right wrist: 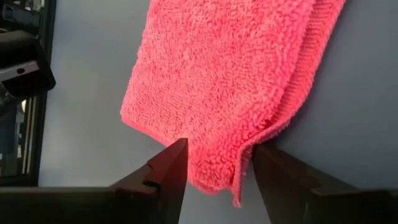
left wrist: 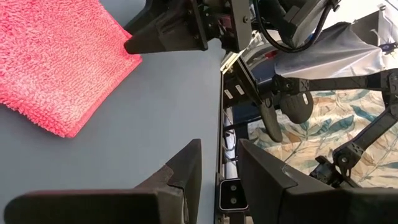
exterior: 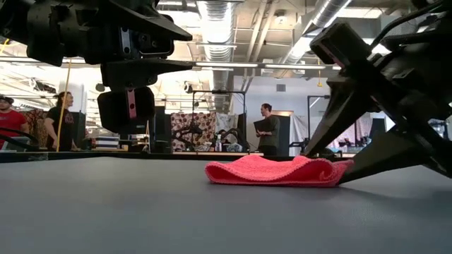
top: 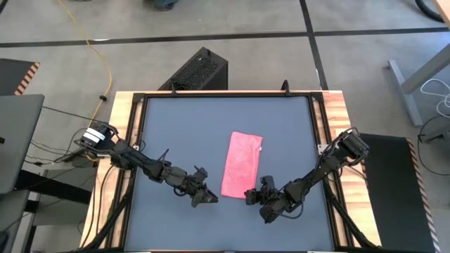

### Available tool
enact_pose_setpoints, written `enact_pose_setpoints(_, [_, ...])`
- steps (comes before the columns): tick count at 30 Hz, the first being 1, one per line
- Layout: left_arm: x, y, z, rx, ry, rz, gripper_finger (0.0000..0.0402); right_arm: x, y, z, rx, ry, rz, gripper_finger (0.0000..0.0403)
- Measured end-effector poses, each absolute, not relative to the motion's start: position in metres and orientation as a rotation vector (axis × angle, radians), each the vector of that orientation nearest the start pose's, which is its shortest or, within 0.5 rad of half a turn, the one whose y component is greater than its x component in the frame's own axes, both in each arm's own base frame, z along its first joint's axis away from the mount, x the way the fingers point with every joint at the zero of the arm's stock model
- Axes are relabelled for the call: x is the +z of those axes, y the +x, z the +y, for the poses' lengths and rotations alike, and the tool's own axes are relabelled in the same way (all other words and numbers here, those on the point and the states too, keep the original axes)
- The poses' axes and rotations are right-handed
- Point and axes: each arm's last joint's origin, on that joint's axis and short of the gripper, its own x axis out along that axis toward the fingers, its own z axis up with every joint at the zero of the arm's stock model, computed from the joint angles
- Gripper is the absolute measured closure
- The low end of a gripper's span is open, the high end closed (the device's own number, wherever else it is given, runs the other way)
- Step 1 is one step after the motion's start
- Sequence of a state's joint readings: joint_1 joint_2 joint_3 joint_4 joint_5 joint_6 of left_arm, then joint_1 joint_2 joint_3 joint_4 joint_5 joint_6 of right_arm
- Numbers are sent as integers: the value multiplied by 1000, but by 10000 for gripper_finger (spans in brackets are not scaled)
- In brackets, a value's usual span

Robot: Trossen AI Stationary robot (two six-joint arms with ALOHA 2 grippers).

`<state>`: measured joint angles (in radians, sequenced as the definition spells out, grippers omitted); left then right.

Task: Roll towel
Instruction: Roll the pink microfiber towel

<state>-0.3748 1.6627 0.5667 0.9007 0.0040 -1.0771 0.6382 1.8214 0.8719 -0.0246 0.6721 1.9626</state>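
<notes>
The pink towel (top: 242, 165) lies on the dark grey tabletop as a long folded strip, running from far to near. It also shows in the low view (exterior: 279, 171). My right gripper (top: 252, 195) is low at the strip's near right corner, open. Its two fingers stand on either side of that corner (right wrist: 217, 174). My left gripper (top: 204, 198) is open and empty, just left of the strip's near end. It is lifted off the table in the low view (exterior: 127, 106). My right gripper slants down from the table's near right side. The towel's near right corner (right wrist: 214, 177), a folded edge of at least two layers, lies on the table between its open fingers. I cannot tell whether the fingers touch it.
A black box (top: 197, 70) stands on the floor beyond the table's far edge. A black frame (top: 126, 105) rims the tabletop. A laptop (top: 17, 140) sits off the left side. People (exterior: 267, 127) stand far back in the room.
</notes>
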Motion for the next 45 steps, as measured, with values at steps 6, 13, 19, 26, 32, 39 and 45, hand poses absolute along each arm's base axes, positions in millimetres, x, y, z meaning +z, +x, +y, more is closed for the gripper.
enact_pose_setpoints(6, [157,283,-112,-235,-1023,378,310,120,273,183,-683,1270,464,237])
enact_pose_setpoints(13, [154,283,-111,-219,-1017,404,310,119,271,184,-680,1269,487,274])
enact_pose_setpoints(19, [154,283,-111,-219,-1017,402,310,118,270,184,-690,1257,494,304])
enact_pose_setpoints(26, [154,283,-111,-219,-1018,401,310,118,270,183,-693,1254,495,359])
enact_pose_setpoints(32, [156,284,-110,-184,-1025,357,310,118,270,183,-693,1252,495,386])
enact_pose_setpoints(39, [161,287,-103,-228,-1070,334,281,118,270,183,-694,1250,494,363])
enact_pose_setpoints(45, [149,290,-96,-183,-1220,464,233,118,270,183,-689,1233,499,370])
